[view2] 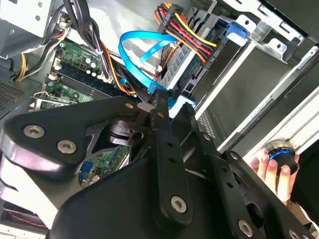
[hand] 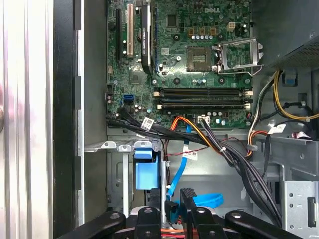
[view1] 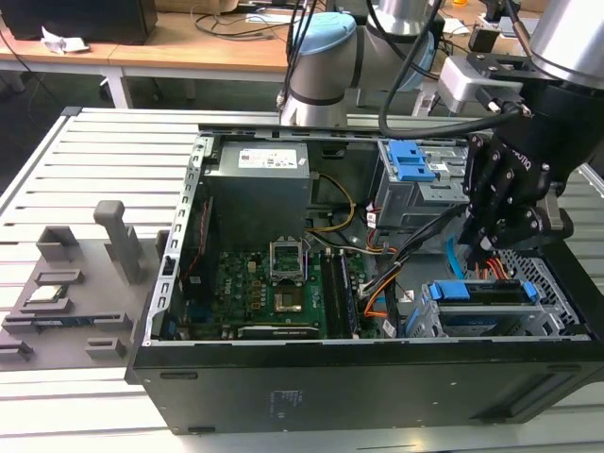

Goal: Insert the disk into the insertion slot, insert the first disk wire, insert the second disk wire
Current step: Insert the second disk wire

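Disk (view1: 486, 313) seated in insertion slot (view1: 555, 283); blue second disk wire (view2: 142, 52) looped beside red-orange first disk wire (view2: 187, 37).

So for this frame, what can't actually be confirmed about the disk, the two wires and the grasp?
- Disk: the exterior view shows it in the insertion slot; its rear connectors are hidden by the gripper.
- Second disk wire: its plug end runs behind the black fingers in the second wrist view.
- First disk wire: its plug is in view at the disk's connector end.
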